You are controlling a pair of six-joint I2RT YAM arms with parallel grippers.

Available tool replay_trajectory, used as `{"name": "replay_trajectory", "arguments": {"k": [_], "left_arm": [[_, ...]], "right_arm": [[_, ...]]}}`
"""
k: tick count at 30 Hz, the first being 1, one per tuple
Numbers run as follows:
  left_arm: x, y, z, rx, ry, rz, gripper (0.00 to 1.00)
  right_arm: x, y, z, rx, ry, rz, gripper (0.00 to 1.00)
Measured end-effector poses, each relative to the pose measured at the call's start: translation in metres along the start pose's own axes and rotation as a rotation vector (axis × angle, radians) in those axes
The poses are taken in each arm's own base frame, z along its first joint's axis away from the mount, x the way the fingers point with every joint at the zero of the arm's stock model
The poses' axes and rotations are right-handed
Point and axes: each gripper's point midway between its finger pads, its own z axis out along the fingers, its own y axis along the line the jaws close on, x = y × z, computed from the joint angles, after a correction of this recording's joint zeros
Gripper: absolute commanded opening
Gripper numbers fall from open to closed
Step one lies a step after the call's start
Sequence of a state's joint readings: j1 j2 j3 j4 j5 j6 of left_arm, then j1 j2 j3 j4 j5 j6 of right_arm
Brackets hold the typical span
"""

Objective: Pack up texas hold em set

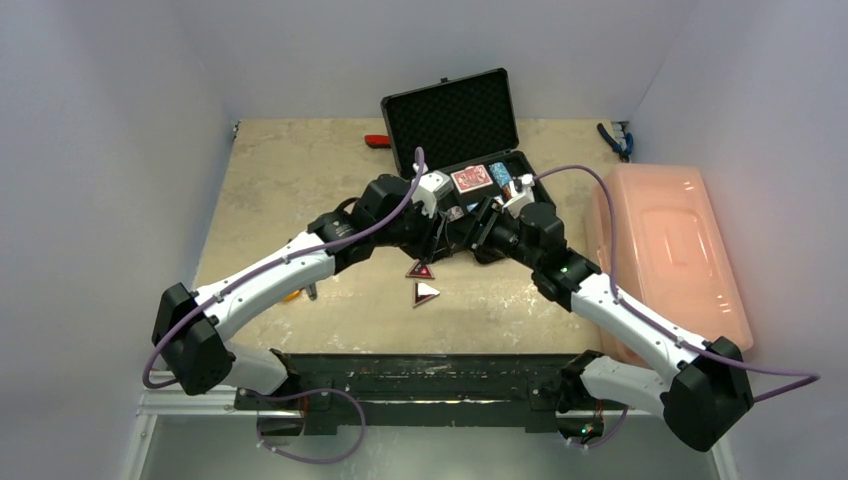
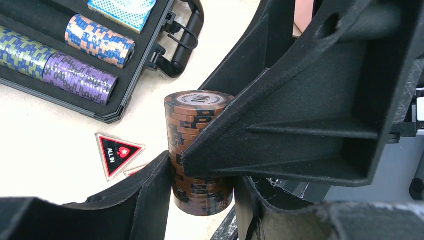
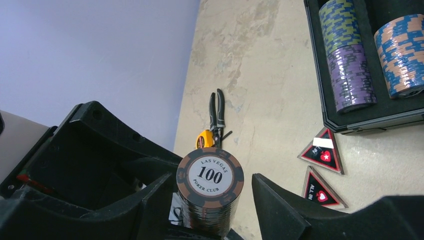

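Observation:
The black briefcase (image 1: pixel 452 115) lies open at the back of the table, with a red deck (image 1: pixel 472 179) and a blue deck (image 1: pixel 500 175) inside. Purple (image 2: pixel 80 77) and blue-orange (image 2: pixel 100 40) chip stacks lie in its foam slots. My left gripper (image 2: pixel 200 205) is shut on the lower part of a brown "100" chip stack (image 2: pixel 197 145), held above the table in front of the case. My right gripper (image 3: pixel 212 200) straddles the same stack (image 3: pixel 210 177), with a small gap at one finger. Two triangular "ALL IN" markers (image 1: pixel 421 270) (image 1: pixel 426 292) lie on the table just below the grippers.
A large pink bin (image 1: pixel 670 250) stands at the right. Black pliers (image 3: pixel 216 112) and a yellow tape measure (image 3: pixel 204 138) lie at the left. Blue-handled pliers (image 1: pixel 615 140) and a red-handled tool (image 1: pixel 377 141) lie by the back wall.

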State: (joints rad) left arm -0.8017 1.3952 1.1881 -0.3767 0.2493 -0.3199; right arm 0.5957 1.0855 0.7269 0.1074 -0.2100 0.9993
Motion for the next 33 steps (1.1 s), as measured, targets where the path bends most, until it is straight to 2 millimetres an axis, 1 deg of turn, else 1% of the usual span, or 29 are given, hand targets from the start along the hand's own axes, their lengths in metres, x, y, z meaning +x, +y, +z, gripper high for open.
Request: {"name": "replay_trajectory", "arguments": {"k": [4,8,10,11,15,16,17,19,20,23,24,25,26,27,29,33], "left_arm": [[-0.002,0.000,0.001,0.000,-0.008,-0.001,0.00],[-0.002,0.000,0.003,0.000,-0.009,0.000,0.00],[-0.002,0.000,0.004,-0.002,-0.007,0.000,0.00],[-0.001,0.000,0.004,-0.002,-0.006,0.001,0.00],[-0.001,0.000,0.005,-0.006,-0.007,0.001,0.00],[-0.002,0.000,0.005,-0.007,-0.007,0.000,0.02],[-0.002,0.000,0.005,-0.009,-0.009,-0.002,0.06],[-0.002,0.000,0.005,-0.012,-0.011,-0.003,0.16],[-0.002,0.000,0.005,-0.012,-0.011,-0.003,0.21],[-0.002,0.000,0.005,-0.016,-0.013,-0.003,0.39],[-0.002,0.000,0.005,-0.017,-0.013,-0.003,0.48],[-0.003,0.001,0.005,-0.018,-0.014,-0.002,0.53],[-0.003,0.001,0.005,-0.021,-0.015,-0.004,0.64],[-0.003,0.001,0.005,-0.023,-0.017,-0.002,0.71],[-0.006,0.003,0.004,-0.034,-0.032,0.000,0.80],[-0.011,0.005,-0.001,-0.053,-0.061,0.003,0.88]], "right_arm": [[0.001,-0.001,0.001,0.002,0.002,0.005,0.55],[0.000,-0.001,0.002,0.001,0.001,0.006,0.54],[0.000,-0.001,0.002,0.003,0.002,0.007,0.52],[0.001,-0.002,0.003,0.003,0.003,0.007,0.49],[0.001,-0.002,0.004,0.003,0.005,0.010,0.35],[0.001,-0.002,0.004,0.003,0.004,0.013,0.31],[0.001,-0.002,0.004,0.002,0.003,0.011,0.25],[0.001,-0.002,0.005,0.001,0.003,0.011,0.07],[0.000,-0.002,0.004,0.001,0.002,0.011,0.00],[0.000,-0.002,0.005,0.001,0.001,0.011,0.00],[0.000,-0.002,0.005,0.001,0.001,0.011,0.00],[0.000,-0.002,0.005,0.001,0.000,0.011,0.00],[0.000,-0.002,0.005,0.001,0.000,0.010,0.00],[0.000,-0.002,0.005,0.002,-0.001,0.010,0.00],[-0.001,-0.005,0.005,0.016,-0.006,0.008,0.00],[-0.001,-0.012,0.004,0.044,-0.011,0.002,0.00]]}}
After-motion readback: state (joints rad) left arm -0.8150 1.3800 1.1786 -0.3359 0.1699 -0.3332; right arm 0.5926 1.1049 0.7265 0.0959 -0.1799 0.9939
